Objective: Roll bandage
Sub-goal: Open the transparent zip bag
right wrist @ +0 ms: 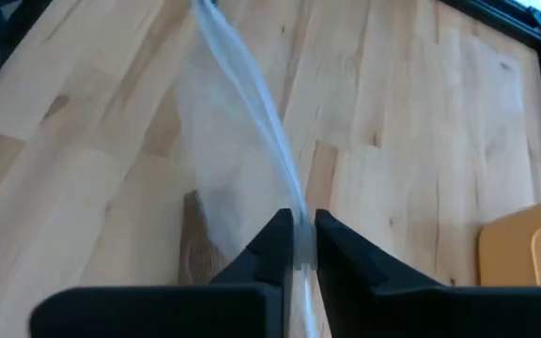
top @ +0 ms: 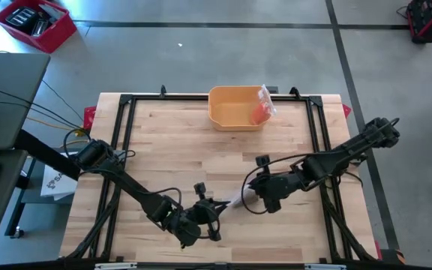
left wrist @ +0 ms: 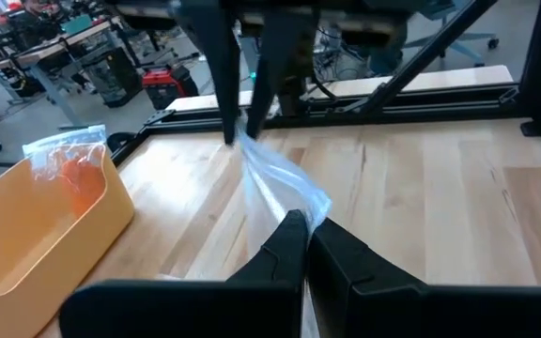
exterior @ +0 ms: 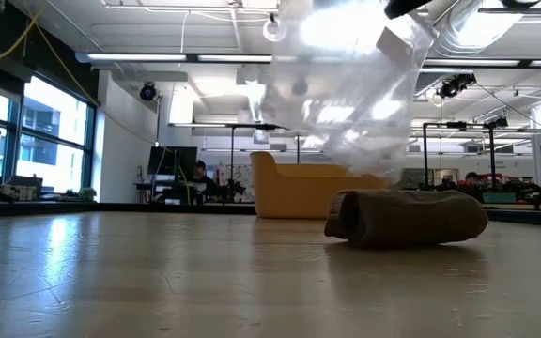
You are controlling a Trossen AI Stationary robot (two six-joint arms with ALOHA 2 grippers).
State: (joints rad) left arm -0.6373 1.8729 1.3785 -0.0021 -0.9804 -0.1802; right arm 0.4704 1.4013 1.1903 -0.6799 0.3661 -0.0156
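Both arms hold one clear plastic bag (left wrist: 280, 183) up between them, near the front of the surface (top: 163, 142). The left gripper (left wrist: 305, 230) has its fingers pinched tight on one edge of the bag. The right gripper (right wrist: 297, 230) has its fingers starting to open on the other edge. The bag is pulled out long between the two, well above the wood.

The bandage (exterior: 407, 218) is a brown roll. It lies on the surface under the bag, as the low view shows. It looks like it is out of the bag, but this is hard to tell for sure.

A yellow bin (top: 235, 107) sits at the back of the surface with an orange packet (top: 261, 111) in it.

The step now seems to be handling the empty bag. Next, the bag likely needs to go aside. Then the fingers must let go of the bag and take the bandage to roll it.
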